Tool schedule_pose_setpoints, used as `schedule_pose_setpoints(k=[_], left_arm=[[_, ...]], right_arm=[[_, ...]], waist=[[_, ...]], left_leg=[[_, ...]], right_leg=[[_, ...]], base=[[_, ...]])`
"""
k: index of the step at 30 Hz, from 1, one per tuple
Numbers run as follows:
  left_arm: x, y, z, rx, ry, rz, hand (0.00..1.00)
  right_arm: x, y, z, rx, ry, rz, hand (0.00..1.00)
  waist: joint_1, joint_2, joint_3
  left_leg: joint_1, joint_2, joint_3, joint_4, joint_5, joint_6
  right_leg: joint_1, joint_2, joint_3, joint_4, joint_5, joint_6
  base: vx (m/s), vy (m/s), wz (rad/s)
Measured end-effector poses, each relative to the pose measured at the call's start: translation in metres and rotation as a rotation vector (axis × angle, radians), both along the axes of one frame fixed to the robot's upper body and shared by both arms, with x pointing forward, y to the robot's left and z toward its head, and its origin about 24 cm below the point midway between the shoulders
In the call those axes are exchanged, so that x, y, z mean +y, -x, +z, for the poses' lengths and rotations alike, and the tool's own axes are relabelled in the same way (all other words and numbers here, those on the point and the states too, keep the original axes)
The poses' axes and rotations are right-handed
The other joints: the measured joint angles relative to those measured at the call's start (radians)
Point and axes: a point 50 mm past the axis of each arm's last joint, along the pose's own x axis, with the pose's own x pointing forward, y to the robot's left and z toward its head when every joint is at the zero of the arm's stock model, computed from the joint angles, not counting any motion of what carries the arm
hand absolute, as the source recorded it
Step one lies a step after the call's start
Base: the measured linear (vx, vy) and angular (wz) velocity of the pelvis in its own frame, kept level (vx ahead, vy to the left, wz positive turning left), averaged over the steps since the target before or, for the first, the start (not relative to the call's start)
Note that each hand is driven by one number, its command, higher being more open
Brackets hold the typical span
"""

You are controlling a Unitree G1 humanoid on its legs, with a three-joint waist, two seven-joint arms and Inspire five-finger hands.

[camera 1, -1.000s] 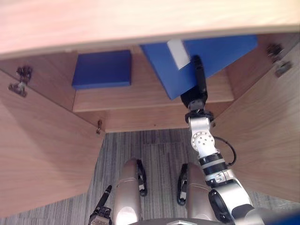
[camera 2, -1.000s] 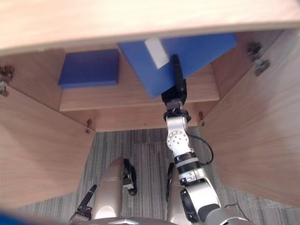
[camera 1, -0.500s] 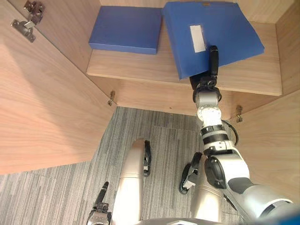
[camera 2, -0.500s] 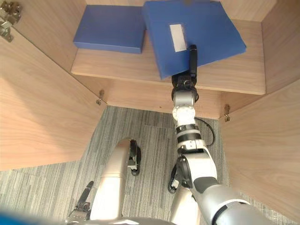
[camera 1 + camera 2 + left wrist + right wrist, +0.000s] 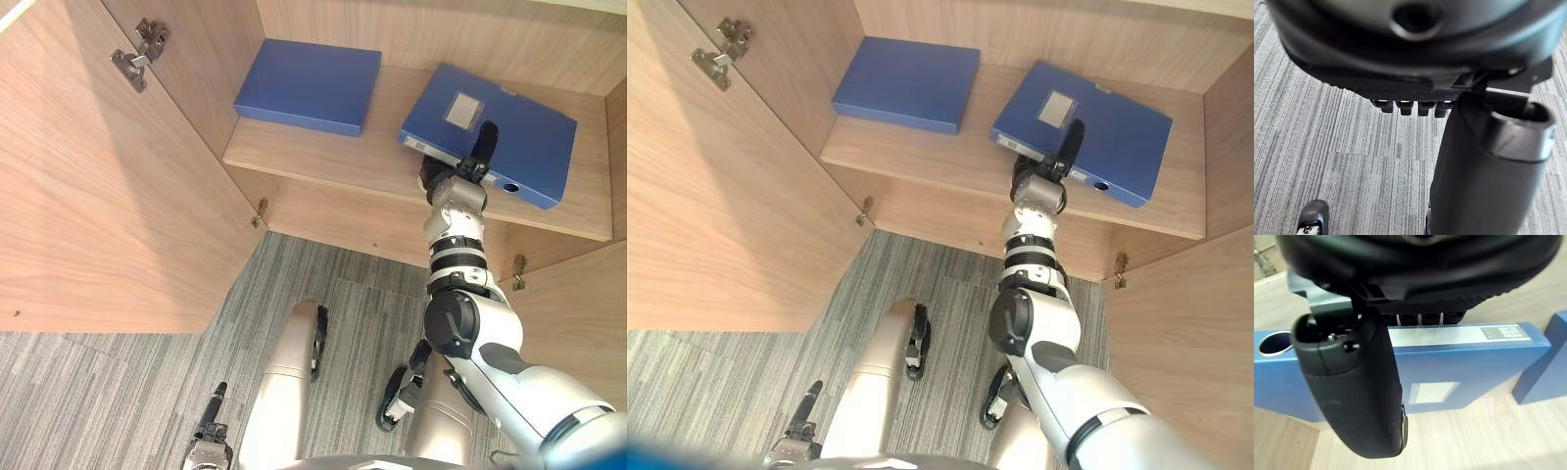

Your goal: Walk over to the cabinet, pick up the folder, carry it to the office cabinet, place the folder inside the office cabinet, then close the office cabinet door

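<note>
Right hand (image 5: pixel 468 164): upper right of the left eye view, arm stretched up into the office cabinet. Hand sits at the near spine edge of the folder (image 5: pixel 519 137), thumb reaching over the blue cover. Whether it is clamped on the folder or has let go, I cannot tell. The right wrist view shows the spine and its ring hole just past the hand, but not the contact itself.

Folder: lies flat, or near flat, on the shelf (image 5: pixel 333 147), right of centre, skewed to the shelf's front edge. Its near corner is close to that edge.

A second blue folder (image 5: pixel 309 86) lies flat at the shelf's upper left, apart from the first.

Left door (image 5: pixel 98 196) stands wide open across the left of the frame. Right door (image 5: pixel 578 304) is open too, at the lower right.

Left hand (image 5: pixel 209 441): bottom left, hanging over the grey carpet (image 5: pixel 118 392), loose and empty, idle.

Progress, as judged: walk, pick-up and carry are done, and the folder is inside the cabinet. Placement looks all but finished. What is left is to free the hand, draw the arm clear of the opening, then swing the door shut.
</note>
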Motion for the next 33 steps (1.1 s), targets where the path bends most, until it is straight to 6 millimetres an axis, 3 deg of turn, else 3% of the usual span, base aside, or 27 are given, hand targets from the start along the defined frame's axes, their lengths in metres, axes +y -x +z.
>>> schedule_pose_setpoints(k=[7, 12, 16, 22, 29, 33], left_arm=[[-0.005, 0.000, -0.002, 0.027, 0.004, -0.050, 1.00], [-0.010, -0.003, -0.002, 0.018, 0.009, -0.096, 1.00], [-0.008, -0.003, -0.002, -0.006, 0.006, -0.110, 1.00], [-0.007, 0.004, -0.004, -0.024, 0.000, -0.149, 1.00], [-0.001, 0.003, -0.002, -0.054, -0.011, -0.161, 1.00], [0.006, -0.001, 0.000, -0.090, -0.031, -0.173, 1.00]], right_arm=[[0.008, -0.005, -0.005, 0.072, 0.302, 0.127, 1.00], [0.014, -0.011, -0.006, 0.107, 0.754, 0.311, 1.00], [0.006, -0.013, -0.009, 0.141, 1.088, 0.412, 1.00], [-0.019, -0.013, -0.002, 0.202, 1.546, 0.494, 1.00], [-0.065, -0.007, 0.013, 0.328, 1.806, 0.438, 1.00], [-0.083, -0.001, 0.013, 0.348, 1.945, 0.453, 1.00]], waist=[[-0.014, -0.001, -0.003], [-0.025, -0.011, -0.011], [-0.026, -0.013, -0.012], [-0.032, -0.018, -0.009], [-0.051, -0.039, 0.029], [-0.053, -0.039, 0.046]], left_leg=[[0.026, 0.001, -0.006, -0.023, 0.003, -0.005], [0.028, 0.008, -0.007, -0.029, 0.004, -0.006], [0.034, 0.009, -0.008, -0.029, 0.004, -0.006], [0.037, 0.009, -0.007, -0.029, 0.006, -0.002], [0.022, 0.018, 0.008, -0.027, 0.009, 0.003], [0.023, 0.023, 0.014, -0.024, 0.008, 0.003]], right_leg=[[0.030, 0.004, -0.012, -0.026, 0.001, -0.001], [0.034, 0.011, -0.016, -0.038, 0.004, 0.000], [0.044, 0.011, -0.018, -0.041, 0.006, 0.003], [0.045, 0.012, -0.016, -0.042, 0.011, 0.006], [0.018, 0.018, 0.001, -0.038, 0.019, 0.007], [0.013, 0.023, 0.008, -0.033, 0.019, 0.008]], base=[[0.01, -0.048, 0.01], [0.02, -0.041, -0.03], [0.00, 0.000, 0.00], [0.00, -0.005, 0.00], [0.00, -0.025, -0.05], [0.00, -0.033, -0.05]])
